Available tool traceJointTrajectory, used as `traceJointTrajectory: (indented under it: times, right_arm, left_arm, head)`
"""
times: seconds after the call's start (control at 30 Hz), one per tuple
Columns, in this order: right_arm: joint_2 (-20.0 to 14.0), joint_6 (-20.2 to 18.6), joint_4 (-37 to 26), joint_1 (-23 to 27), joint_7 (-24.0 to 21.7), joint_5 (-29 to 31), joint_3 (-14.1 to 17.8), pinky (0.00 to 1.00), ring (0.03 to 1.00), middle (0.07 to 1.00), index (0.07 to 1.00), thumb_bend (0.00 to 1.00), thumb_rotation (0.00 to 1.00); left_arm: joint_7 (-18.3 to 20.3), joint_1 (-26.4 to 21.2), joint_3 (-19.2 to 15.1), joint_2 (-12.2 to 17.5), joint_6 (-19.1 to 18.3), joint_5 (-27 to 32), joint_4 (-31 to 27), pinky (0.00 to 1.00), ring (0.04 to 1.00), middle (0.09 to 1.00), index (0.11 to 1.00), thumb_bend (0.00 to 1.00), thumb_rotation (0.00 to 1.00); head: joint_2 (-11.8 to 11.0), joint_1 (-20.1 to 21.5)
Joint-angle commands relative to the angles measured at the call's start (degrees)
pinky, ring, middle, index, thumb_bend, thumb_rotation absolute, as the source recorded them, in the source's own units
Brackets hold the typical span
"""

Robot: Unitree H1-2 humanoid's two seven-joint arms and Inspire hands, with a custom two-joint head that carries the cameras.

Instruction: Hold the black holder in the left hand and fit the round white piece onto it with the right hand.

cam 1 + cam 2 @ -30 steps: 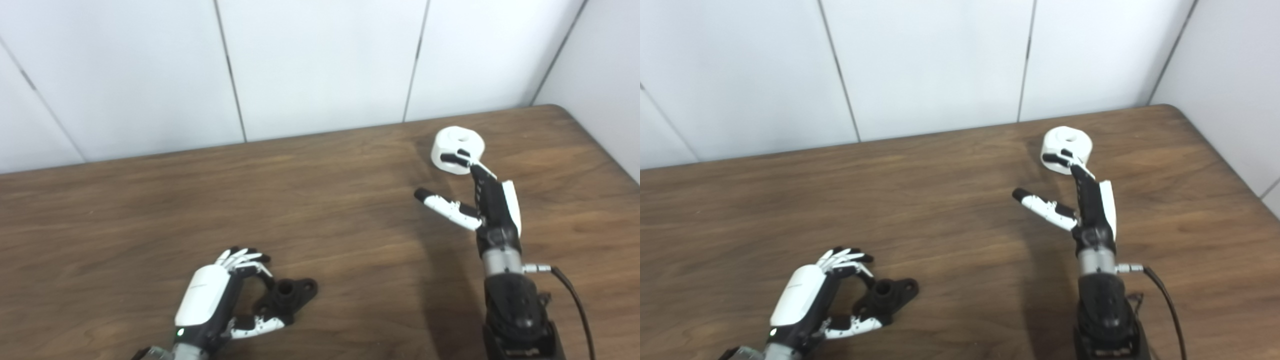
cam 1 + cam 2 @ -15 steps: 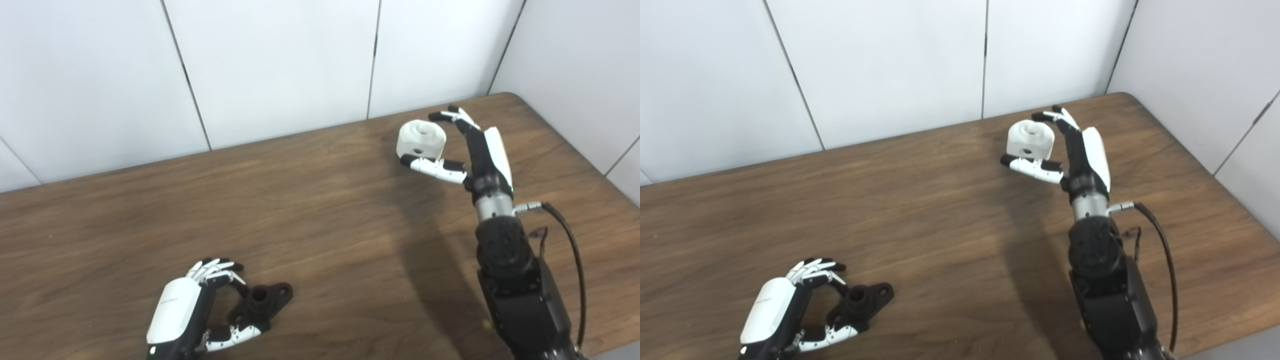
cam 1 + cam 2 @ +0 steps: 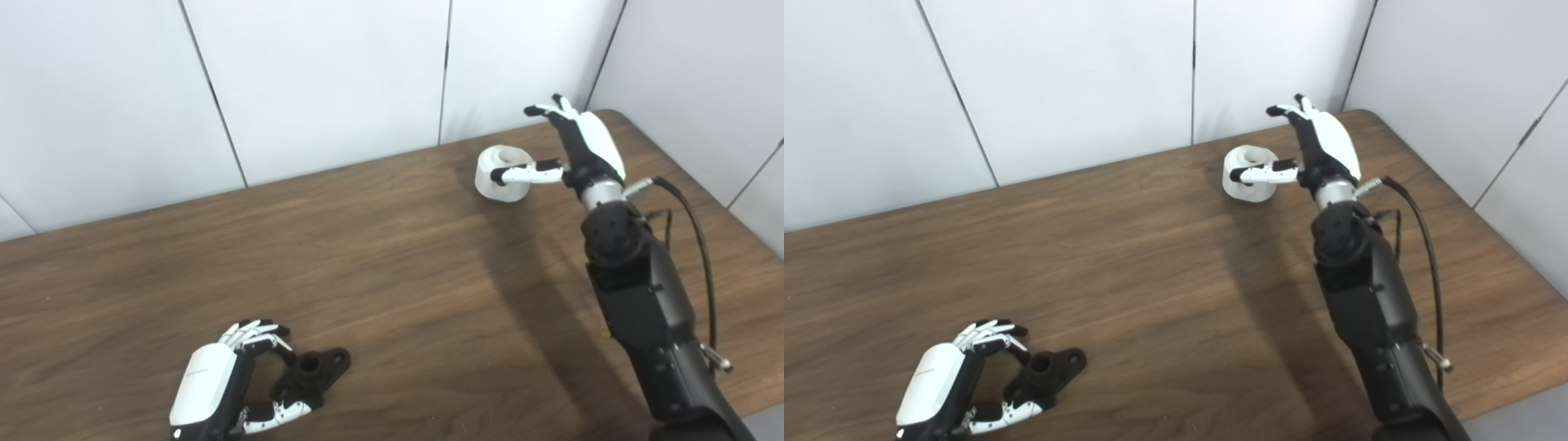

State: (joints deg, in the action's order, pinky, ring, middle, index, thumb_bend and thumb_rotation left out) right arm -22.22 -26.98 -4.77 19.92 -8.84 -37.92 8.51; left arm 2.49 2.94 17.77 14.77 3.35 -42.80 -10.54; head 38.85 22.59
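- Since a second ago the right hand (image 3: 579, 144) has climbed from below the white piece (image 3: 501, 173) to beside it, thumb across its front, fingers spread above, nothing gripped yet.
- Piece sits on the counter (image 3: 392, 257) far right, awaiting pickup.
- Left hand (image 3: 229, 383) curls loosely round the holder (image 3: 312, 370), which rests on the counter, steadying it.

A bare test room or lab is being suggested. The upper half of the frame is being filled by plain white wall panels (image 3: 331, 79) divided by thin dark seams, with a corner at the upper right. A wood-grain table (image 3: 392, 245) is being shown across the lower half, and a black cable (image 3: 695, 202) is being trailed over its right side.
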Motion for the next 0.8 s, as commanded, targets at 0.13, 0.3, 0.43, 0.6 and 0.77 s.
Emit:
traceJointTrajectory:
  times: [0.13, 0.3, 0.43, 0.6, 0.77]
  right_arm:
    - [-5.09, 0.07, 4.64, 5.42, -4.24, -3.80, -1.30, 0.99, 1.000, 1.000, 0.849, 1.00, 0.31]
    - [-5.95, 0.08, 7.97, 7.11, -7.82, -6.38, -2.04, 1.00, 1.000, 1.000, 0.854, 1.00, 0.31]
    - [-6.35, 0.07, 9.61, 8.15, -10.83, -8.94, -2.62, 1.00, 1.000, 1.000, 0.854, 1.00, 0.32]
    - [-6.18, 0.07, 10.82, 8.74, -11.39, -10.11, -3.13, 1.00, 1.000, 1.000, 0.837, 1.00, 0.31]
    - [-6.38, 0.09, 12.28, 8.53, -9.76, -9.59, -4.61, 1.00, 1.000, 1.000, 0.830, 0.95, 0.32]
  left_arm:
    - [1.75, 0.32, 0.29, 0.57, -1.31, -1.12, 0.04, 0.89, 0.830, 0.754, 0.485, 0.52, 0.04]
    - [0.95, 0.20, 0.31, 0.43, -0.67, -1.27, 0.71, 0.88, 0.825, 0.749, 0.484, 0.52, 0.04]
    - [0.75, 0.14, 0.29, 0.25, -0.75, -1.26, 0.80, 0.89, 0.825, 0.750, 0.484, 0.52, 0.04]
    - [0.65, 0.22, 0.15, -0.02, -0.84, -0.91, 0.73, 0.89, 0.829, 0.754, 0.484, 0.52, 0.04]
    - [0.99, 0.26, 0.10, -0.20, -1.21, -0.92, 0.37, 0.90, 0.832, 0.755, 0.484, 0.52, 0.04]
  head:
    - [-0.01, -0.33]
    - [-0.25, -0.45]
    - [-0.34, -0.64]
    - [-0.52, -0.77]
    - [-0.52, -1.14]
